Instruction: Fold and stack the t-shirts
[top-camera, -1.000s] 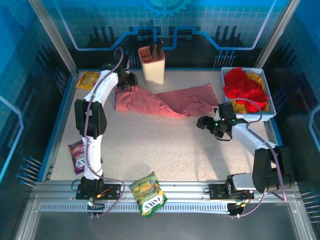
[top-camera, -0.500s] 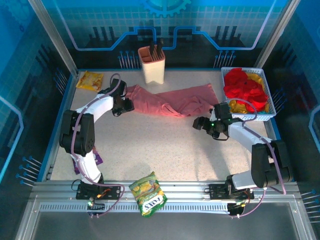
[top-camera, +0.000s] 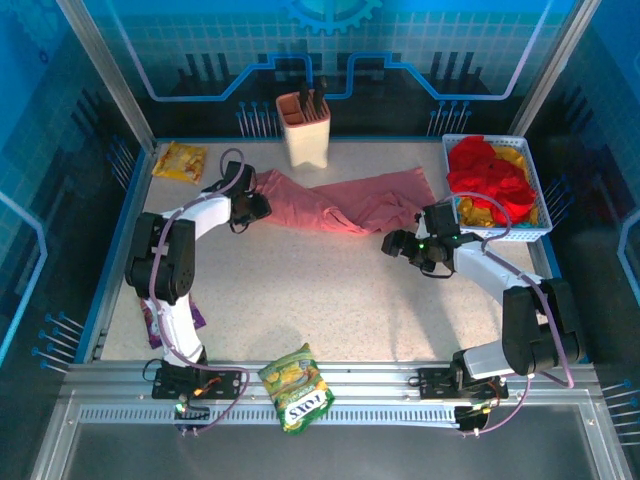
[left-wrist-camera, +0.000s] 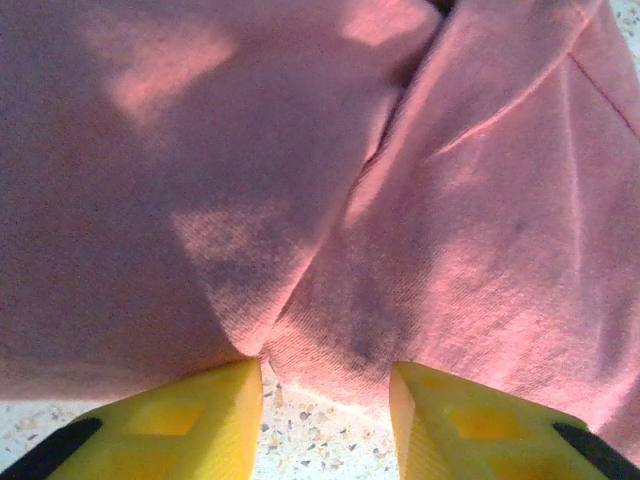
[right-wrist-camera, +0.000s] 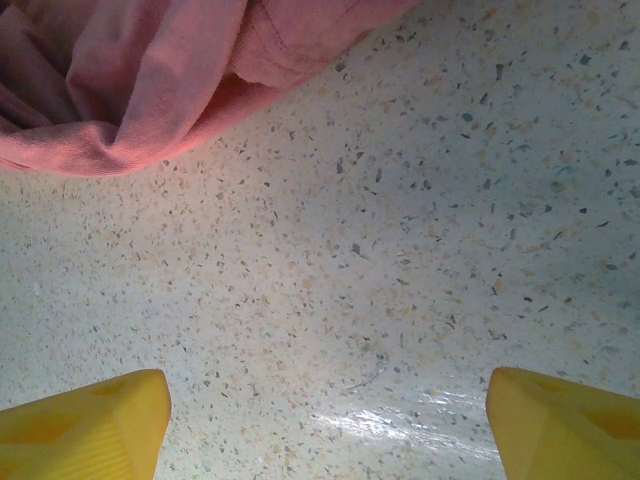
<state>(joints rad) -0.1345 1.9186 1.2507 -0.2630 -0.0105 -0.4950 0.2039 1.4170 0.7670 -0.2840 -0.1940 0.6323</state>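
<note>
The salmon-pink t-shirt (top-camera: 340, 200) lies crumpled across the back of the table. My left gripper (top-camera: 258, 207) is low at its left edge. In the left wrist view the shirt (left-wrist-camera: 300, 170) spreads just ahead of the open gripper (left-wrist-camera: 325, 420), with bare table between the yellow fingers (left-wrist-camera: 190, 420). My right gripper (top-camera: 392, 245) sits just off the shirt's right end and is wide open (right-wrist-camera: 320, 430) over bare table, the cloth (right-wrist-camera: 150, 80) ahead and to its left. Red t-shirts (top-camera: 485, 170) and a yellow one (top-camera: 478, 212) are heaped in the white basket (top-camera: 520, 236).
A cream holder with dark utensils (top-camera: 304, 130) stands behind the shirt. Snack packets lie at the back left (top-camera: 180, 160), the left edge (top-camera: 155, 320) and on the front rail (top-camera: 295, 385). The middle of the table (top-camera: 320, 290) is bare.
The left gripper came down at the shirt's left edge, and the cloth there has shifted and bunched. The right gripper edged left toward the shirt.
</note>
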